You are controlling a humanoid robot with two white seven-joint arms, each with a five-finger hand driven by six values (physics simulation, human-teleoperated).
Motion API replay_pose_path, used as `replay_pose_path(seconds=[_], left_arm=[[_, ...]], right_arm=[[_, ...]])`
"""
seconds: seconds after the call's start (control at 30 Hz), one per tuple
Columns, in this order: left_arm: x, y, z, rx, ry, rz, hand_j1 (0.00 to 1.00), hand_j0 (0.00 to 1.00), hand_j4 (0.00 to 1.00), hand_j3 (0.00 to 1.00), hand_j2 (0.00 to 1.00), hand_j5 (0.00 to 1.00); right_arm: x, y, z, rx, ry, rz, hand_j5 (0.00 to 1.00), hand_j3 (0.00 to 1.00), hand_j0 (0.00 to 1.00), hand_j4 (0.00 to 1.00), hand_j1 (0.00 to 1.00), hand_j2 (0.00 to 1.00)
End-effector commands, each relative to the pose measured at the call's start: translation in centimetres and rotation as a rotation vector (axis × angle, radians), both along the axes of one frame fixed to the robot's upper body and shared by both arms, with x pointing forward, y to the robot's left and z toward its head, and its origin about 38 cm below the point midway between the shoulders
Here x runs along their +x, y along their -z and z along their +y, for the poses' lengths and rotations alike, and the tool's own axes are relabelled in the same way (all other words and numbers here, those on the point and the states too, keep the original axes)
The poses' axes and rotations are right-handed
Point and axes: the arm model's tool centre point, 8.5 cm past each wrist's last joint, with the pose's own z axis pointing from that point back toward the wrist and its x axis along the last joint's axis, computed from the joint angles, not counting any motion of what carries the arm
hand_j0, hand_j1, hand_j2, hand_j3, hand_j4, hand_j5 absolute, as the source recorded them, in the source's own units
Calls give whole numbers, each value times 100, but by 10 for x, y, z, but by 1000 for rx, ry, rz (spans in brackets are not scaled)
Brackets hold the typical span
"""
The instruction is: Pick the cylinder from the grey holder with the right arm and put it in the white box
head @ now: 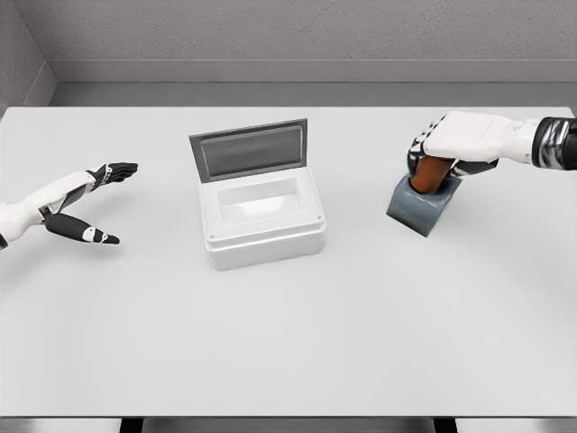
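An orange-brown cylinder (pixel 431 174) stands in the grey holder (pixel 420 209) at the right of the table. My right hand (pixel 444 149) comes in from the right edge and covers the cylinder's top, its fingers curled around it. The cylinder's lower end still sits inside the holder. The white box (pixel 263 236) stands in the middle of the table with its grey lid (pixel 250 151) raised at the back and its inside open. My left hand (pixel 95 203) rests at the left edge, fingers spread, holding nothing.
The white table (pixel 288 343) ends at a grey wall behind. The box's upright lid rises between the holder and the left side.
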Motion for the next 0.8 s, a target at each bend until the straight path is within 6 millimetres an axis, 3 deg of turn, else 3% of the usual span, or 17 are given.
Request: replay_pose_path(seconds=[0.0,0.13,0.27,0.47,0.63,0.77], left_arm=[[0,-1,1,-6,-4,0,100,100,100,100,100,100],[1,-2,1,-5,-5,-2,100,100,100,100,100,100],[2,-1,8,6,-23,2,100,100,100,100,100,100],[0,-2,14,16,-31,3,100,100,100,100,100,100],[0,-1,19,21,-46,9,100,100,100,100,100,100],[0,-1,19,21,-47,8,100,100,100,100,100,100]], right_arm=[[0,-1,-2,-2,1,-2,35,35,35,35,35,35],[0,-4,-1,8,1,-5,32,32,32,32,32,32],[4,-23,-5,26,12,-47,32,32,32,32,32,32],[7,-32,0,39,4,-70,32,32,32,32,32,32],[14,-37,42,102,-70,-86,32,32,32,32,32,32],[14,-36,61,122,-108,-86,32,32,32,32,32,32]])
